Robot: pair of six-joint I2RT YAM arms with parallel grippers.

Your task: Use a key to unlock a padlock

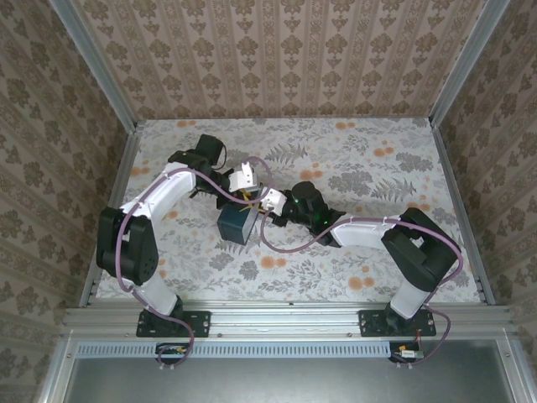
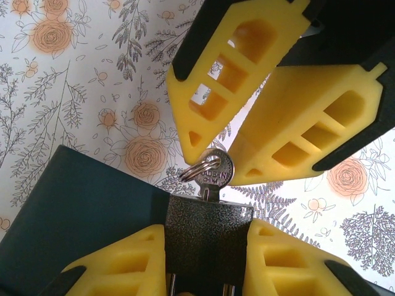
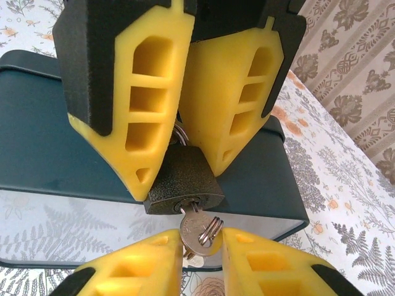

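Dark blue box (image 1: 237, 225) sitting near mid-table, its glossy side mirroring fern print. Floral cloth (image 1: 377, 269) covering the tabletop, showing orange blooms and grey ferns. Damask wallpaper panels (image 1: 285, 59) enclosing three sides. Aluminium rail (image 1: 285, 315) running along the near edge.

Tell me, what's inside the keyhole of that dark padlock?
The key sits in the padlock; its round head and ring stick out. Its blade is hidden inside.
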